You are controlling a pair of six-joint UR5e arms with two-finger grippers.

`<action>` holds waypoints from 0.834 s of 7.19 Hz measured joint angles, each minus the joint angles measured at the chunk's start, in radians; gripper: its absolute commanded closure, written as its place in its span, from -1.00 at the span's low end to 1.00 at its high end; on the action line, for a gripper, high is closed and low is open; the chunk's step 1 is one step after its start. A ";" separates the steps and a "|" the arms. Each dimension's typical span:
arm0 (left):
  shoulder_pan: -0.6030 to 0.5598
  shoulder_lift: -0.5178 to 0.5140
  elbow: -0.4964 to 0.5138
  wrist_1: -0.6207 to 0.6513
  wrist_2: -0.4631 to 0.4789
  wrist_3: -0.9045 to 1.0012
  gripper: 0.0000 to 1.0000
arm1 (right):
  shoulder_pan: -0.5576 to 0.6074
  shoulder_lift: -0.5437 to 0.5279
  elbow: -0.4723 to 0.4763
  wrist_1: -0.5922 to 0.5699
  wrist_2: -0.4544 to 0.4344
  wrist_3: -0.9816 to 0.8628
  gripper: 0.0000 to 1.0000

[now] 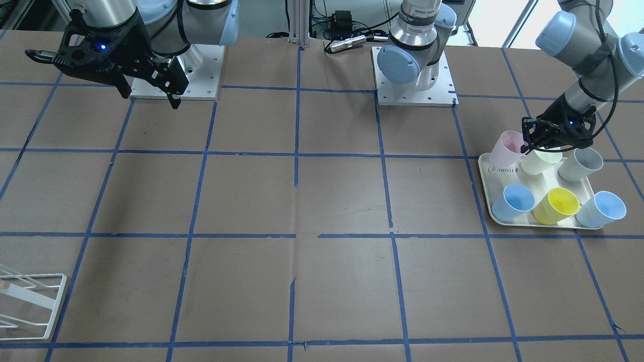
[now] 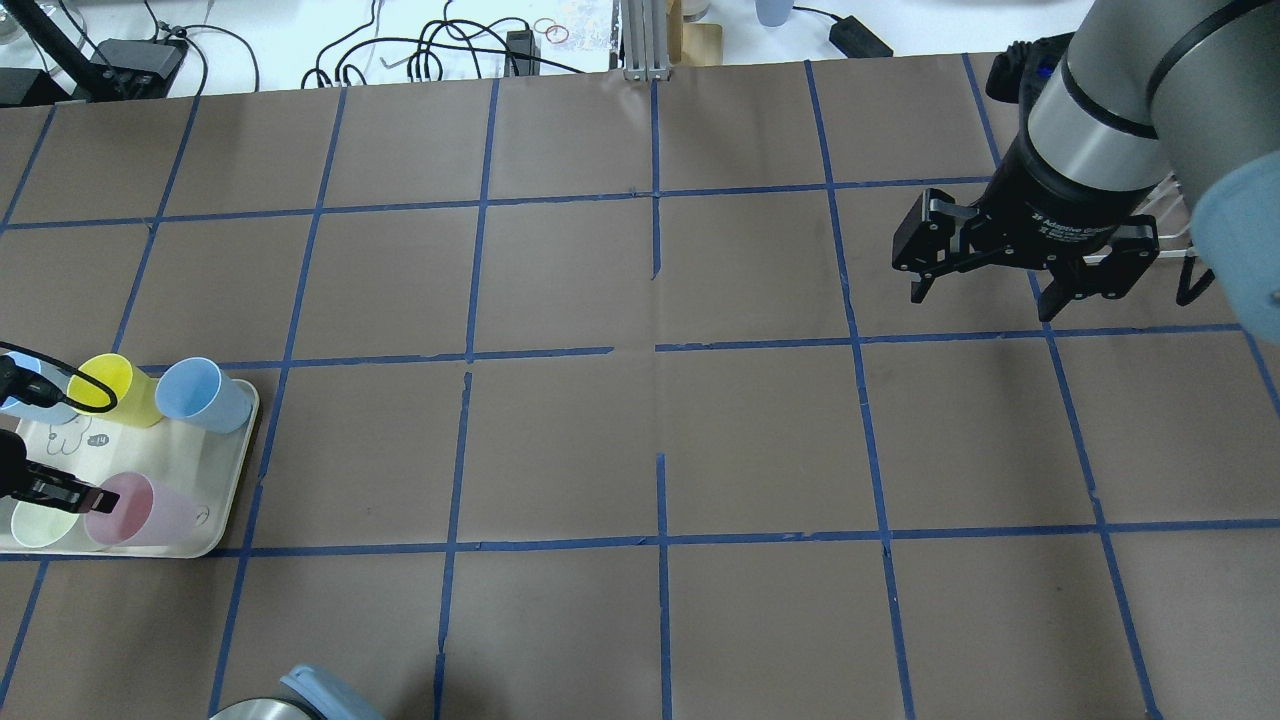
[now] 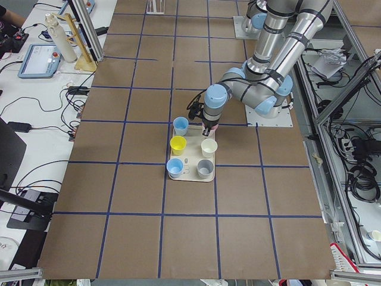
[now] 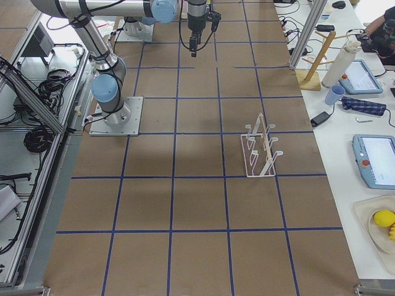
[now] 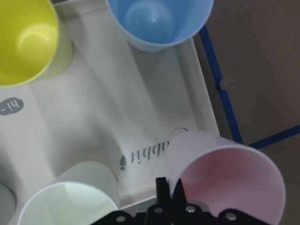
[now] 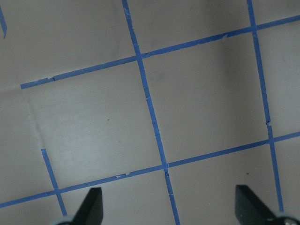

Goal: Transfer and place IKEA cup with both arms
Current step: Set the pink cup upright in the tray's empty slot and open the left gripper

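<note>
The pale pink IKEA cup (image 1: 508, 146) stands tilted at the corner of a cream tray (image 1: 490, 171); it also shows in the overhead view (image 2: 150, 510) and the left wrist view (image 5: 225, 183). My left gripper (image 1: 528, 146) is shut on the cup's rim, one finger inside and one outside, as the left wrist view (image 5: 169, 190) shows. I cannot tell whether the cup's base still touches the tray. My right gripper (image 2: 985, 290) is open and empty, high above bare table far from the tray; its fingertips (image 6: 93, 204) frame only taped paper.
The tray also holds a cream-white cup (image 1: 541, 161) beside the pink one, a grey cup (image 1: 581, 165), two blue cups (image 1: 513, 201) and a yellow cup (image 1: 556, 205). A white wire rack (image 1: 30, 301) stands at the table's far end on the right arm's side.
</note>
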 measured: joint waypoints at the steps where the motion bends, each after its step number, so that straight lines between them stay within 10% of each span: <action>1: 0.001 -0.004 -0.001 0.003 0.000 -0.002 1.00 | -0.002 0.000 -0.003 -0.005 0.001 0.002 -1.00; 6: -0.003 -0.021 -0.003 0.006 -0.003 -0.017 1.00 | -0.019 -0.003 -0.006 -0.014 0.002 0.001 -1.00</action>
